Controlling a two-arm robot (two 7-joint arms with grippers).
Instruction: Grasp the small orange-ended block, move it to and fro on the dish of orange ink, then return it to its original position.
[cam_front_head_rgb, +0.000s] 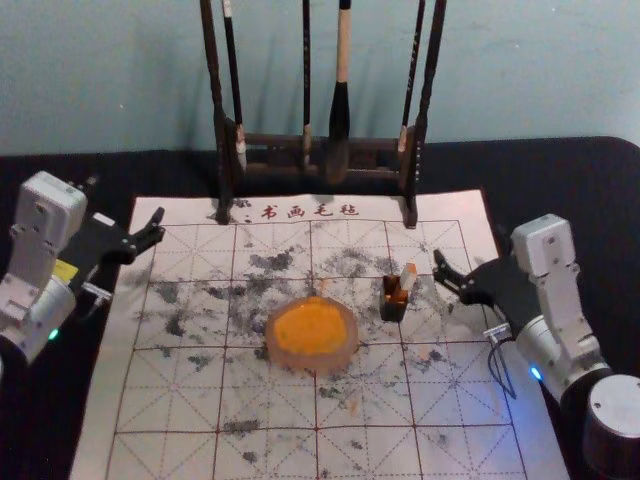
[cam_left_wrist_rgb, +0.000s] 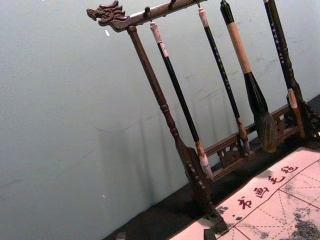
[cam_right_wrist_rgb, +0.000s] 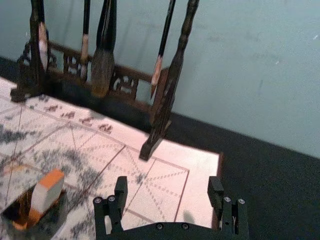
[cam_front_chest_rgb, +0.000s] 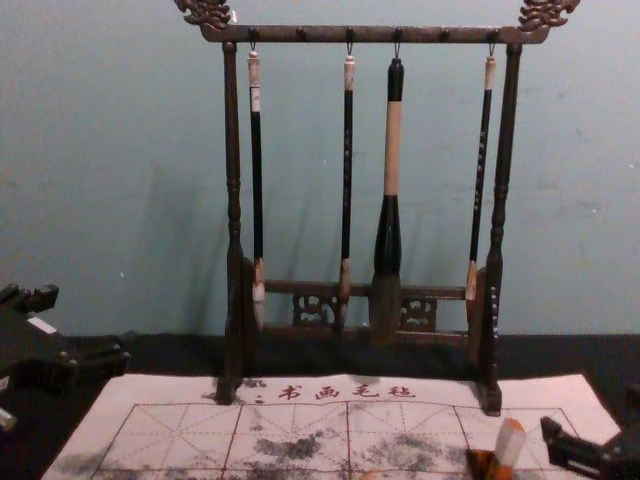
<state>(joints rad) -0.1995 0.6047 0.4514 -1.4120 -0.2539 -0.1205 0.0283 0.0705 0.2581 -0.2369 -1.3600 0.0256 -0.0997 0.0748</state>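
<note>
The small white block (cam_front_head_rgb: 407, 277) with orange ends leans in a dark square holder (cam_front_head_rgb: 393, 308), its upper part sticking out; its lower part is hidden inside. Left of the holder sits the round dish (cam_front_head_rgb: 269, 345) of orange ink. My right gripper (cam_front_head_rgb: 466, 268) is just right of the holder, apart from it. In the right wrist view, the right gripper (cam_right_wrist_rgb: 168, 187) is open and empty, with the block (cam_right_wrist_rgb: 47, 191) off to one side. My left gripper (cam_front_head_rgb: 125, 200) waits at the mat's far left; the left wrist view shows this gripper (cam_left_wrist_rgb: 165, 234) open and empty.
A dark wooden rack (cam_front_chest_rgb: 233, 200) with several hanging brushes stands at the mat's back edge, before the wall. The ink-stained, gridded mat (cam_front_head_rgb: 170, 400) lies on a black-covered table (cam_front_head_rgb: 590, 180).
</note>
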